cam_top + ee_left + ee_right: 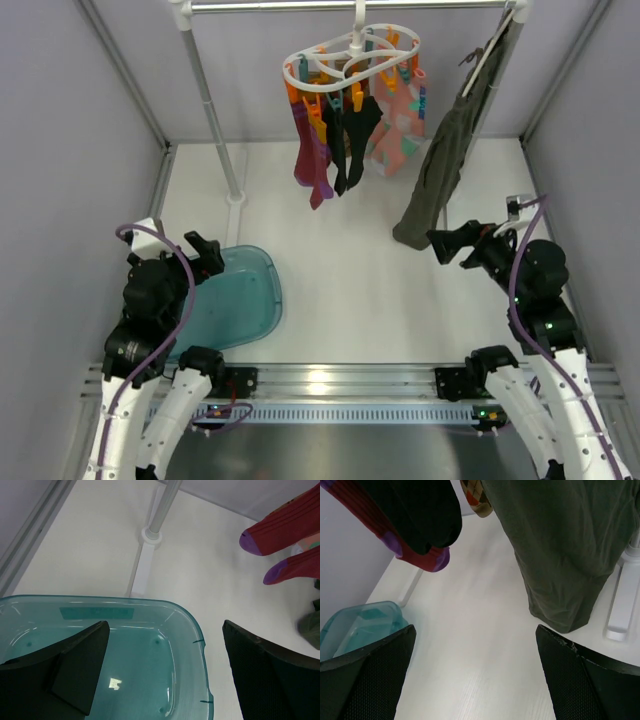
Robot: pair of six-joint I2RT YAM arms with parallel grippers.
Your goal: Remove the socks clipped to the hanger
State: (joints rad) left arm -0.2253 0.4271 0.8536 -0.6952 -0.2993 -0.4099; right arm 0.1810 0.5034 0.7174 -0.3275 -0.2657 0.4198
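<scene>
No words, brands, numbers or signs can be read anywhere; the teal tub (198, 630) has one rectangular label (96, 613) on its wall (seen through the plastic), its print too blurred.

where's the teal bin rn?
Top view: the teal bin sits at the near left, partly under the left hand, nearer the arms than the rack's left post. The left wrist view looks into it at a slant.
</scene>
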